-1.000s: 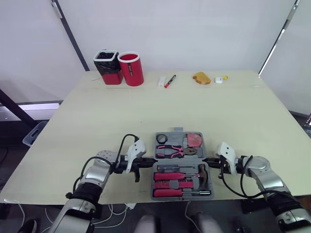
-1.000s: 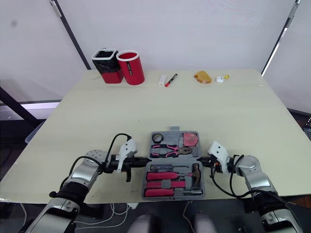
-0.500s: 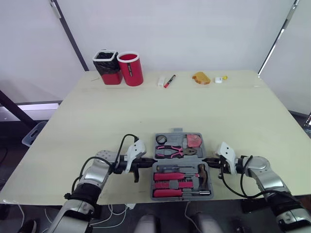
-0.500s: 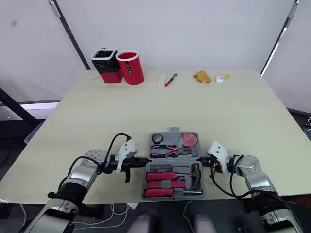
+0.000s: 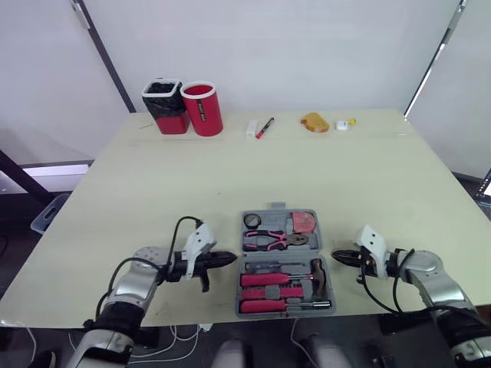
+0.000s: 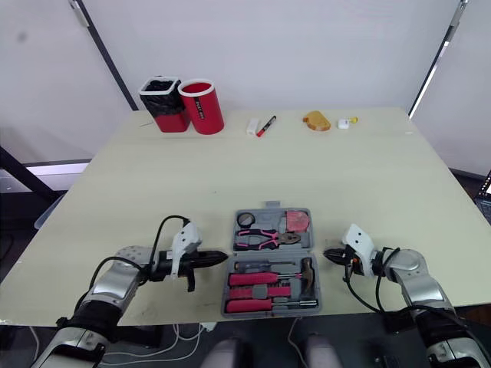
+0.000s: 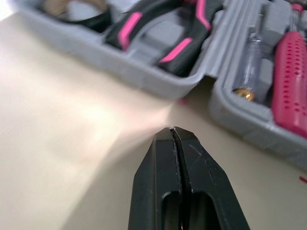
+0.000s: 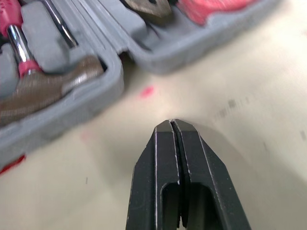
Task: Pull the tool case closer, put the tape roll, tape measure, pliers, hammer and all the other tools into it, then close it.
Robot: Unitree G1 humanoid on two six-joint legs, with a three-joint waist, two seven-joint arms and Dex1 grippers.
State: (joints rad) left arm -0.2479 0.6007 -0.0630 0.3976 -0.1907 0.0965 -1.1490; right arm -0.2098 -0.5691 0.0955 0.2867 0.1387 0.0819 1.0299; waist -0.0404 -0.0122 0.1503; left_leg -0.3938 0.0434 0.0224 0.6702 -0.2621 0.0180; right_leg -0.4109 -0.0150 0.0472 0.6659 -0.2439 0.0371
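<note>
Tool case [image 5: 265, 213] sits open at the near edge of the desk [image 5: 230, 176], tools bedded in. Left gripper [image 5: 230, 258] and right gripper [image 5: 336, 254] are both pinched together, empty, flanking it without touching. Risk: flipping the lid with those thin tips could slip, or shove the case off the edge.

A pale cream desk [image 5: 345, 176] runs away ahead of the left pincer [image 5: 230, 258] and the right pincer [image 5: 335, 254] to a plain white wall [image 5: 307, 46]. A dark slanted pole [image 5: 101, 55] crosses that wall far beyond the left pincer, and a second pole [image 5: 434, 57] leans far beyond the right. Dark floor [image 5: 11, 230] lies off the desk's edge out past the left pincer, with a grey crate [image 5: 47, 212] on it. The light is soft and even.
</note>
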